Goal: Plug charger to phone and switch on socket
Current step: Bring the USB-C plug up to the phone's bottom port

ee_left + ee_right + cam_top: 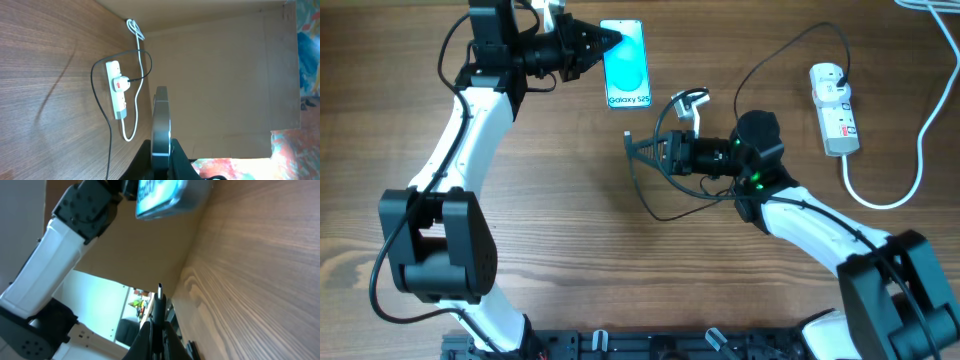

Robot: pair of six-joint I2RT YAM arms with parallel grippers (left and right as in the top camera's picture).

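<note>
The phone (625,64), cyan screen up with "Galaxy S25" at its near end, is at the table's far middle. My left gripper (608,42) is shut on its left edge; the left wrist view shows the phone (161,120) edge-on between the fingers. My right gripper (636,147) is shut on the charger's connector tip (159,299), below and right of the phone. The phone shows at the top of the right wrist view (162,195). The thin black cable (790,45) runs to a white plug in the white socket (834,108) at the right, also seen in the left wrist view (118,90).
The socket's white cord (920,150) loops along the right edge of the table. The black cable (665,212) also curls on the wood under my right arm. A cardboard wall (225,75) stands behind the table.
</note>
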